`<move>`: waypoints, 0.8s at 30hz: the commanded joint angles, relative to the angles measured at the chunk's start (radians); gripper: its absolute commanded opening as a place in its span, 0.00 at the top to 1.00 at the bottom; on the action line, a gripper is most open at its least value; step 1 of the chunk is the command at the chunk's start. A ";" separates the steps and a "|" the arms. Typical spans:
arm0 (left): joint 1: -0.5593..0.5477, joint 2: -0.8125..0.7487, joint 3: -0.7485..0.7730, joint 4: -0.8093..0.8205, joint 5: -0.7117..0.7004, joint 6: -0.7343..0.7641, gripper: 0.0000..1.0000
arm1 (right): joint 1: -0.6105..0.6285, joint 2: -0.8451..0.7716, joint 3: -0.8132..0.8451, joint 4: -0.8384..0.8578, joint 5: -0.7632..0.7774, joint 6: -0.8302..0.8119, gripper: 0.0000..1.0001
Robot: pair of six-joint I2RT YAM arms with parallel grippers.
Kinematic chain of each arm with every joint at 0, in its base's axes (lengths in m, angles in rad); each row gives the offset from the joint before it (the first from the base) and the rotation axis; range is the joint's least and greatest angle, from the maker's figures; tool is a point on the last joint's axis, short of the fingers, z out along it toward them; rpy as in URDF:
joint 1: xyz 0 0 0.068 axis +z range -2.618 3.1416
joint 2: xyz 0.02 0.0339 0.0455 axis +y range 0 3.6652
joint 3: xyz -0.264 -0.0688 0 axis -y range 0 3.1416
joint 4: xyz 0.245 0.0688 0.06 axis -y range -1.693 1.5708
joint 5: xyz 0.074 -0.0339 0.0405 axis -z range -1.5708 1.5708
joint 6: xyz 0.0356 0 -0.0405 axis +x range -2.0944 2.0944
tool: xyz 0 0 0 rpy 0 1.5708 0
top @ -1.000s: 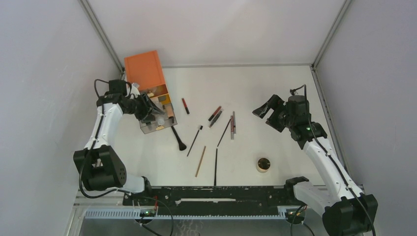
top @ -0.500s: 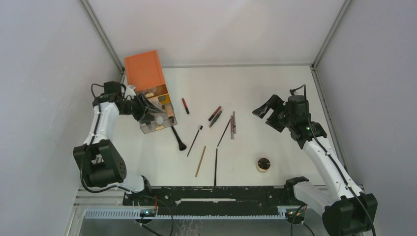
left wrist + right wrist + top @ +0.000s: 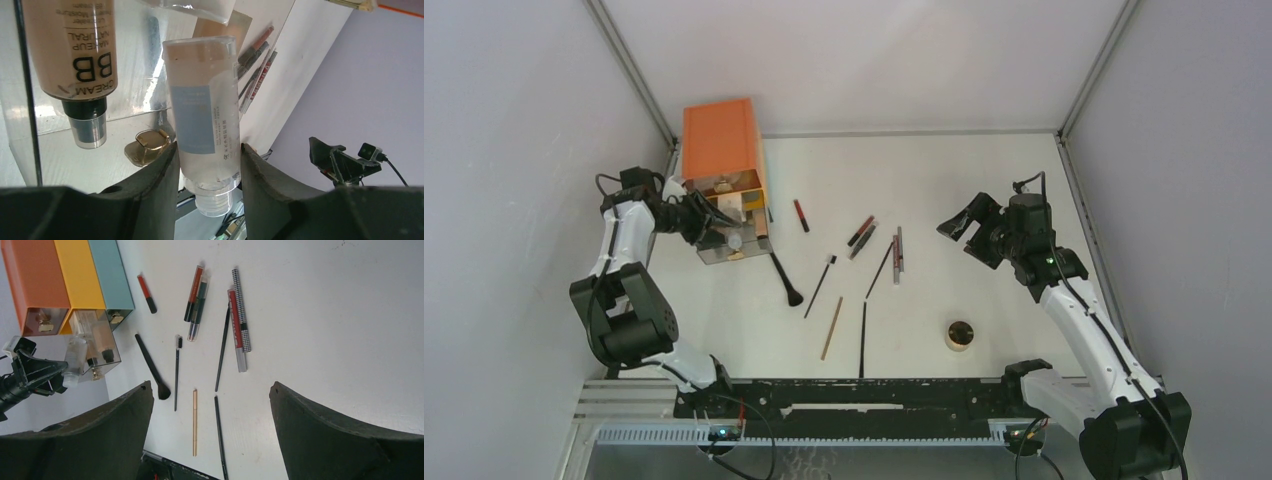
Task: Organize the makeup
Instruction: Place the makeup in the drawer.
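While the left wrist camera looks along its own fingers, the clear tube point(image 3: 202, 115) sits squarely between them. The left gripper point(image 3: 207, 150) is clamped on the tube's lower body, with the cap end toward the lens. The far end reaches over the clear drawer point(image 3: 55, 155), where a BB cream tube point(image 3: 75, 50) lies. Whether the held tube touches the drawer I cannot tell.

From the right wrist, the right gripper point(image 3: 209, 385) hangs with its fingers point(image 3: 310, 430) wide apart and nothing between them. Well below lie red and black pencils point(image 3: 196, 295), a black brush point(image 3: 152, 370) and a wooden pencil point(image 3: 195, 422). The drawer box point(image 3: 70, 275) stands at the upper left.

From above, the left arm reaches to the pulled-out drawer in front of the drawer box. The right arm hovers well apart over the right side of the table point(image 3: 984, 180), and a round compact point(image 3: 960, 334) sits near the front edge.
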 commanded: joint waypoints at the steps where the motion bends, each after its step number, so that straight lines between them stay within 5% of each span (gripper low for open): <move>1: 0.000 0.008 0.032 -0.015 -0.043 0.020 1.00 | 0.002 0.000 0.005 0.040 0.000 0.006 0.07; 14: 0.000 0.038 0.155 -0.038 -0.068 0.013 1.00 | 0.023 -0.009 0.005 0.025 0.019 0.011 0.08; 24: 0.004 0.140 0.245 -0.125 0.043 0.067 1.00 | 0.029 -0.019 0.005 0.021 0.022 0.009 0.07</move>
